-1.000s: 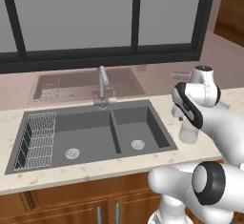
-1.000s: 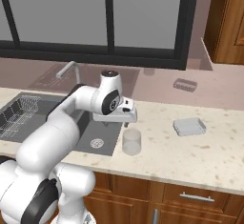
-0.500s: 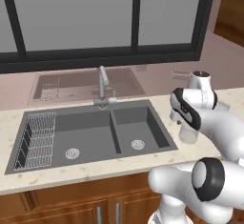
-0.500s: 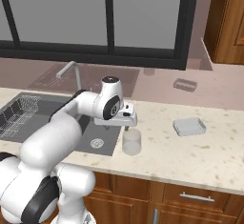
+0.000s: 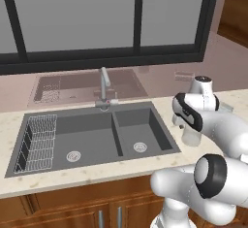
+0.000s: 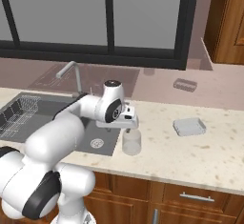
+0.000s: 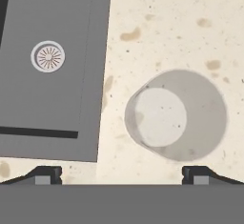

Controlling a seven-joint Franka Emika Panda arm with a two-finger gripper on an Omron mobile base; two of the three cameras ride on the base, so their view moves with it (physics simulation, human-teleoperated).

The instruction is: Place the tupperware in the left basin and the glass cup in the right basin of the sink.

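Tool [image 6: 129,124] hangs fully open, holding nothing, directly above the glass cup [image 6: 131,142]. Cup stands upright on the table [image 6: 209,156], just beside the right basin [image 5: 141,135]. In the hand view it sits off-centre, nearer one fingertip [image 7: 195,173].

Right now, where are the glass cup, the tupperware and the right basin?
glass cup [image 6: 131,142]: right base view, its side wall.
tupperware [image 6: 189,126]: right base view, its lid centre.
right basin [image 5: 145,131]: left base view, bare floor above the drain.
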